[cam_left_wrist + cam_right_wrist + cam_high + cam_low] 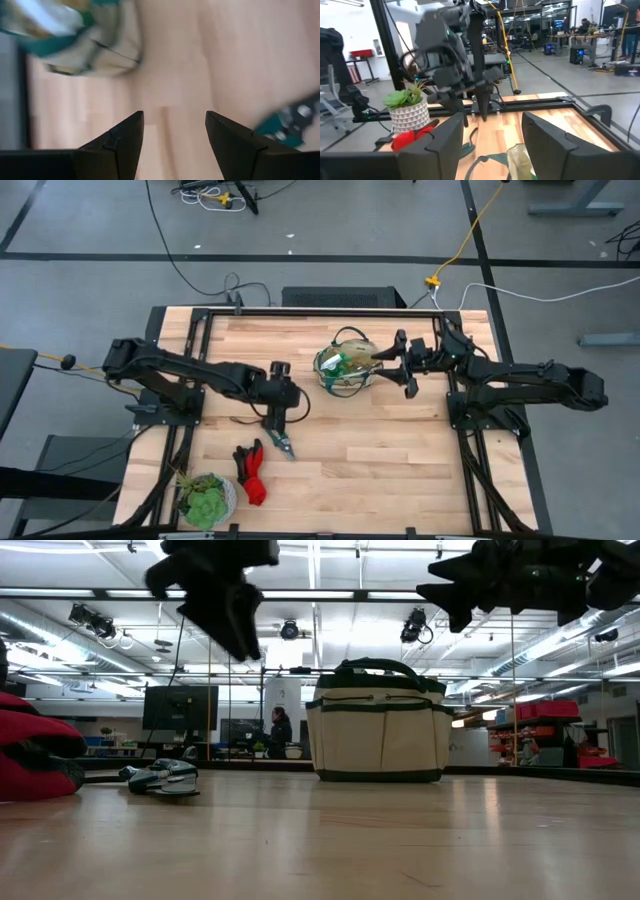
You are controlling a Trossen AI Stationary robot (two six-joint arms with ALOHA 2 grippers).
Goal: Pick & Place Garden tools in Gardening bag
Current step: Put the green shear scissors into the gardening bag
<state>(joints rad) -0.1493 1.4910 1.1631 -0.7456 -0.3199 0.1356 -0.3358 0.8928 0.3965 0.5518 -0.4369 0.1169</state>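
The tan gardening bag [345, 367] with dark green trim stands upright on the table's far middle, with green and wooden pieces showing inside it. Green-handled pruning shears [283, 445] lie flat on the wood near the table's middle. Red-and-black gloves [252, 470] lie nearer the front. My left gripper [275, 426] hangs open, slanting down, well above and on the far side of the shears [285, 127], with nothing between its fingers. My right gripper [405, 366] is open and level at the bag's right side, above the table, holding nothing.
A leafy green plant in a pale pot [205, 498] stands at the front left corner. A black metal frame [300, 310] runs along the table's edges. Bare wood lies between the bag and the front edge on the right half [400, 460].
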